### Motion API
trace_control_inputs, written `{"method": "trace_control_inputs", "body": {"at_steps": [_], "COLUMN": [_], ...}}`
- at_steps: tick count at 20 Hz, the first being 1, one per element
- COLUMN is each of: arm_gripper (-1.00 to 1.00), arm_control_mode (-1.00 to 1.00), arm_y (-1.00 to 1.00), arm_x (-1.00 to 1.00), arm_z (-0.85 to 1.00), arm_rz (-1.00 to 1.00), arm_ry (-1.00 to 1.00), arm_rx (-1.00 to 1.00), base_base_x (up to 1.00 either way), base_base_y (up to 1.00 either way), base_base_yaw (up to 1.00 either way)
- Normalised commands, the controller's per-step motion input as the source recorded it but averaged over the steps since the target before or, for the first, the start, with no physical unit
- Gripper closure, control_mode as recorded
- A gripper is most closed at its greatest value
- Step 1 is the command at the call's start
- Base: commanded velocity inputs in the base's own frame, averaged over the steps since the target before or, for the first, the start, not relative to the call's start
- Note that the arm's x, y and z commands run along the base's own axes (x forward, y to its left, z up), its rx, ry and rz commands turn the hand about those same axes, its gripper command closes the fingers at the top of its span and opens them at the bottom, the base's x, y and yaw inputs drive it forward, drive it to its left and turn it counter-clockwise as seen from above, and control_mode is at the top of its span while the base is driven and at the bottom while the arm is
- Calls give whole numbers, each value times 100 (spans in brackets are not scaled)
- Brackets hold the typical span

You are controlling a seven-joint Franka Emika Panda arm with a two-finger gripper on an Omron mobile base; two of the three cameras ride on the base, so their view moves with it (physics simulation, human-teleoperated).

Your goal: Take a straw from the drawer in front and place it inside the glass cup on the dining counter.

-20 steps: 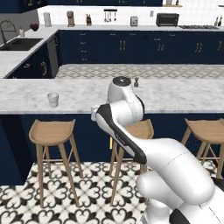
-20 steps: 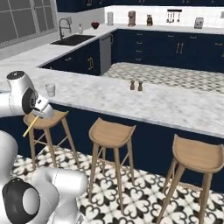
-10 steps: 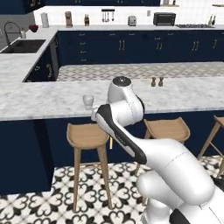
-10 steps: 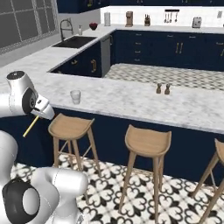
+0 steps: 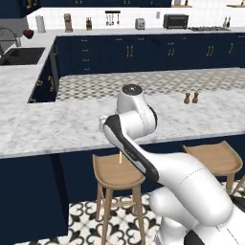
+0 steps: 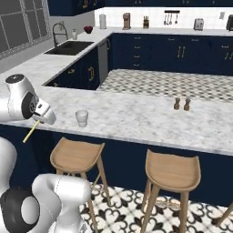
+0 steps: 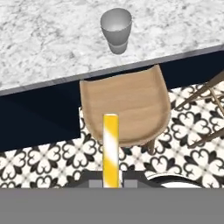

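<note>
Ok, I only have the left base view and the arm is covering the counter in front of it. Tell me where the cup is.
Observer: The glass cup stands upright on the dining counter, near its front edge, just to the side of the arm's hand in the right base view.
Operator: Now confirm the grip on the straw.
Observer: In the hand view the straw rises straight from the shut pincer.
Operator: Give me its line to the cup.
Observer: In the hand view the straw's tip lies over the wooden stool, short of the counter edge. The cup is beyond it, nearly in line and empty.
</note>
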Motion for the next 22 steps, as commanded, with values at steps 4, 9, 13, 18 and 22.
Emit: {"method": "trace_control_inputs", "body": {"at_steps": [4, 9, 13, 18, 22], "arm_gripper": [100, 100, 100, 100, 100], "arm_control_mode": [100, 100, -100, -100, -100], "arm_y": [0, 0, 9, -32, -28], "arm_x": [0, 0, 24, 2, 32], "arm_z": [0, 0, 12, 26, 14], "arm_rz": [0, 0, -3, 41, 57], "arm_ry": [0, 0, 2, -20, -16], "arm_rx": [0, 0, 0, 10, 17], "base_base_x": [96, 77, 0, 0, 0], "base_base_y": [16, 27, 0, 0, 0], "base_base_yaw": [-19, -17, 0, 0, 0]}}
